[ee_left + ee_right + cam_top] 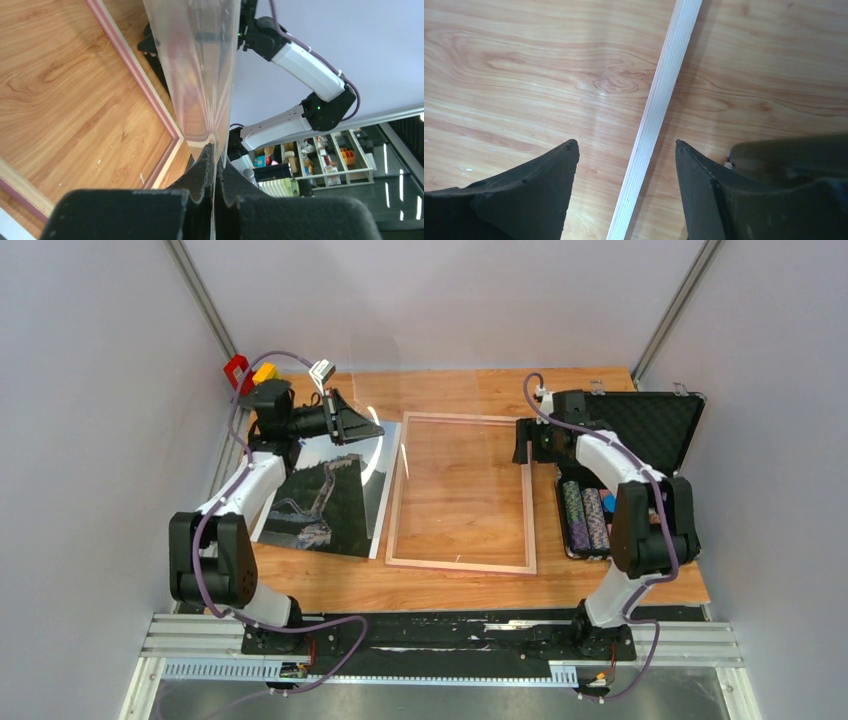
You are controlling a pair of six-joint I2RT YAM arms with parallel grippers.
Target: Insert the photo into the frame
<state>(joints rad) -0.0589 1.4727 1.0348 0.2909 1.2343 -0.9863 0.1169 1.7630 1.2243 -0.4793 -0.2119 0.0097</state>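
The frame [460, 562] lies flat mid-table, a thin pink-edged rectangle with bare wood showing through it. The photo [320, 500], dark hills with a winding wall, lies left of it under my left arm. My left gripper [350, 425] is shut on the edge of a clear pane [200, 75], held up on edge above the frame's far left corner [135, 75]. The pane runs between the left gripper [216, 150] jaws. My right gripper [525, 445] is open above the frame's right bar [659, 110]; the right gripper [625, 143] straddles the bar without touching it.
An open black case [640, 430] with foam lining and rows of chips [585, 515] stands right of the frame, close to my right arm. Small coloured blocks [250, 370] sit at the back left corner. Grey walls close in both sides.
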